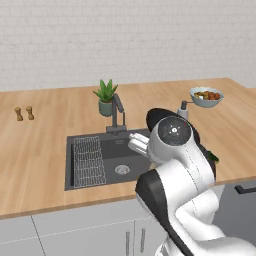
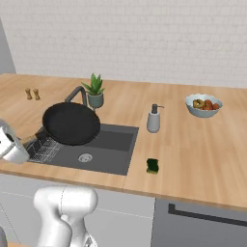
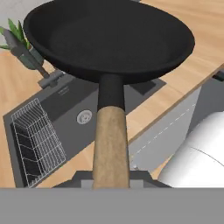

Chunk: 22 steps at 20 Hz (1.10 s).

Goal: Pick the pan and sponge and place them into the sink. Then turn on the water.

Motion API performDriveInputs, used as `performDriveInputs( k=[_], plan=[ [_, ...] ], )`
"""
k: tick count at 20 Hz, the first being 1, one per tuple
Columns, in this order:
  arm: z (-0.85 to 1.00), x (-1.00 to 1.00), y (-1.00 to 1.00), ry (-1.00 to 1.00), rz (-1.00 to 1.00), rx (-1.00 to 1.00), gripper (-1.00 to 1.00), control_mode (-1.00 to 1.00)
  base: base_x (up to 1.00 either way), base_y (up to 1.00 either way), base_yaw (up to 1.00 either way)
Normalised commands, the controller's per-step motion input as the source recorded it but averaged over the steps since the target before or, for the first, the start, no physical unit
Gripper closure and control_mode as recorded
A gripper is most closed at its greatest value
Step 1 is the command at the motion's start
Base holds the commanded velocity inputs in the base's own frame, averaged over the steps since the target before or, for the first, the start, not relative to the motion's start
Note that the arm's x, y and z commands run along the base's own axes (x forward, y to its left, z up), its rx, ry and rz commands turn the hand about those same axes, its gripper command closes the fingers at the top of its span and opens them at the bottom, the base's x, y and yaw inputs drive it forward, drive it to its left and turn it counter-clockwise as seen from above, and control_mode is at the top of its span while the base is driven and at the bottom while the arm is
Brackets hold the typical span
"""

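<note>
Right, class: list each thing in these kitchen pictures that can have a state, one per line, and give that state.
Round black frying pan with wooden handle: lifted, held by its handle above the basin.
Tool: shut on the pan's handle.
Small dark green sponge: lying on the wooden counter, right of the basin.
Dark grey recessed sink: holds a wire rack, no pan or sponge inside.
Dark grey tap: off, no water running.

Black pan (image 3: pixel 109 39) with light wooden handle, dark grey sink (image 2: pixel 113 147), dark green sponge (image 2: pixel 153 165).
</note>
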Motion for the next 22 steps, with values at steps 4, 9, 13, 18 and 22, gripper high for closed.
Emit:
performDriveInputs(
  k=[4, 9, 13, 18, 22],
  plan=[
    [0.19, -0.26, -1.00, 0.20, 0.15, 0.04, 1.00, -1.00, 0.00, 0.00, 0.00],
    [0.29, -0.16, -1.00, 0.17, 0.17, 0.01, 1.00, -1.00, 0.00, 0.00, 0.00],
    [0.08, -0.02, -1.00, 0.04, 0.25, 0.00, 1.00, -1.00, 0.00, 0.00, 0.00],
    [-0.04, 0.10, -0.87, -0.03, 0.53, 0.00, 1.00, -1.00, 0.00, 0.00, 0.00],
    [-0.31, 0.37, -0.62, 0.00, 0.68, -0.07, 1.00, -1.00, 0.00, 0.00, 0.00]
  ],
)
